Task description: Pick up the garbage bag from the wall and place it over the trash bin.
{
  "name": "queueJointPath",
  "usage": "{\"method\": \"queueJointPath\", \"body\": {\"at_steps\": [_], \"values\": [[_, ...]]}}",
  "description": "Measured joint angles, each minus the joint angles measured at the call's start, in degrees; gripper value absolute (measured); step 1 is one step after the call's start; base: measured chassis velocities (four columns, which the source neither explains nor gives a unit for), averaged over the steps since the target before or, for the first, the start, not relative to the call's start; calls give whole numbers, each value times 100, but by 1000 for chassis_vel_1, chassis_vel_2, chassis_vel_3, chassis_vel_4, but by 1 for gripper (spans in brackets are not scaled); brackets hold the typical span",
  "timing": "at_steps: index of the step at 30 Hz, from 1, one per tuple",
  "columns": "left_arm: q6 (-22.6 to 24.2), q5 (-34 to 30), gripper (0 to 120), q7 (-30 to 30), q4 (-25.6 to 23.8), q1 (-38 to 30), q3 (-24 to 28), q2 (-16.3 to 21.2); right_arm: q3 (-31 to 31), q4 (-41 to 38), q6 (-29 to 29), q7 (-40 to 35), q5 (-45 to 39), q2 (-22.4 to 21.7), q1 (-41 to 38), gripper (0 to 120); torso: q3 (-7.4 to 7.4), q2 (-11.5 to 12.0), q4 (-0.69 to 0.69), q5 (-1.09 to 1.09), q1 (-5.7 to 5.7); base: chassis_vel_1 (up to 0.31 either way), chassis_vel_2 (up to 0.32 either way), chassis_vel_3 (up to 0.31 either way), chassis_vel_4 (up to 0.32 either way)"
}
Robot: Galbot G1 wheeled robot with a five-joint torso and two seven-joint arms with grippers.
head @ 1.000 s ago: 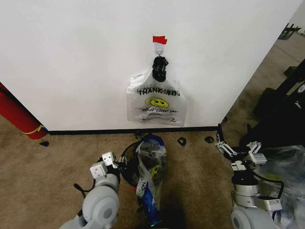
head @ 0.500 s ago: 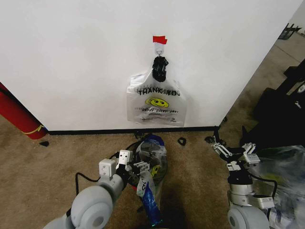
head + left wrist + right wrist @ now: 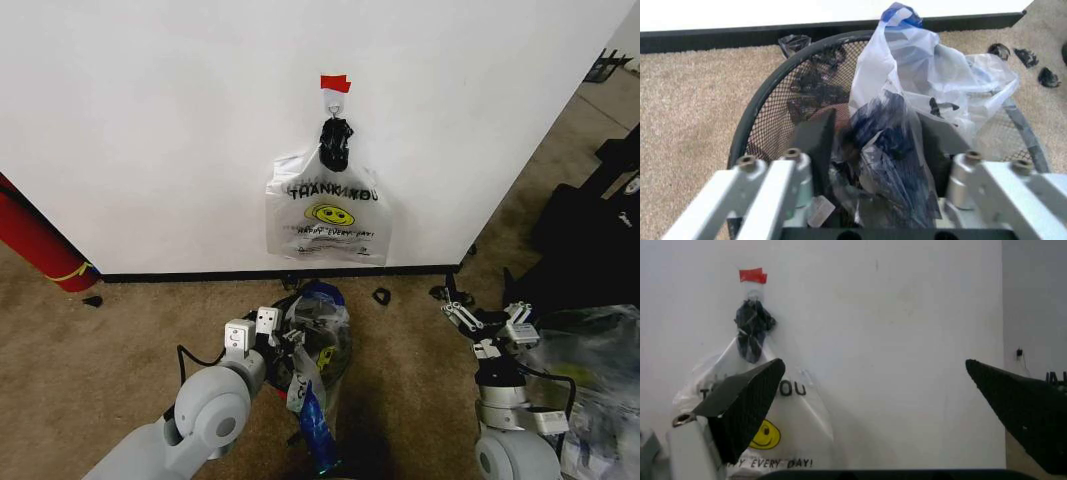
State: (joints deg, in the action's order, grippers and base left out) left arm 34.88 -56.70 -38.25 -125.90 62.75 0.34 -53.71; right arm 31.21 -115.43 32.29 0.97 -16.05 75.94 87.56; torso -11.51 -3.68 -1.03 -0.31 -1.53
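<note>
Garbage bag bunched upright in trash bin, left gripper has pushed farther in, fingers spread astride it, right gripper still open, nudged nearer.

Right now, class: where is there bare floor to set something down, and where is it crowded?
Bare carpet lies between the red cylinder and the trash bin, and between bin and right gripper. Crowded: the bin, stuffed with the garbage bag at the left gripper.

bin mouth: blocked by bag | carpet rt: free
</note>
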Motion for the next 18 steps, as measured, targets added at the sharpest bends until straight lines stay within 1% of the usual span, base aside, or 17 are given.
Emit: {"method": "queueJointPath", "body": {"at_steps": [1,8,9,10,12,15,16,18], "values": [[0,0,39,0,0,0,0,0,0,0,0,0,0,0,0,100,0,0,0,0,0,0,0,0,0],[-9,-113,10,-67,-90,156,-125,30,-143,198,-37,-3,131,9,-33,100,1,0,0,0,0,0,0,0,0],[-9,-113,10,-67,-90,156,-125,30,-143,198,-37,-3,131,9,-33,100,1,0,0,0,0,0,0,0,0],[-13,-118,5,-68,-101,187,-156,30,-189,234,-62,-3,140,-6,-29,100,1,0,0,1,0,0,0,0,0],[-23,-119,0,-70,-122,245,-212,33,-328,274,-200,-5,119,-73,2,100,1,0,0,0,0,0,0,0,0],[-67,-100,0,-72,-155,346,-291,61,-746,266,-682,12,-108,-281,58,100,1,0,0,0,0,0,0,0,0],[-67,-100,0,-72,-155,346,-291,61,-746,266,-682,12,-108,-281,58,100,1,0,0,0,0,0,0,0,0],[-99,-63,0,-73,-174,398,-320,84,-1121,206,-1139,104,-353,-431,39,100,1,0,-1,1,0,0,0,0,0]]}}
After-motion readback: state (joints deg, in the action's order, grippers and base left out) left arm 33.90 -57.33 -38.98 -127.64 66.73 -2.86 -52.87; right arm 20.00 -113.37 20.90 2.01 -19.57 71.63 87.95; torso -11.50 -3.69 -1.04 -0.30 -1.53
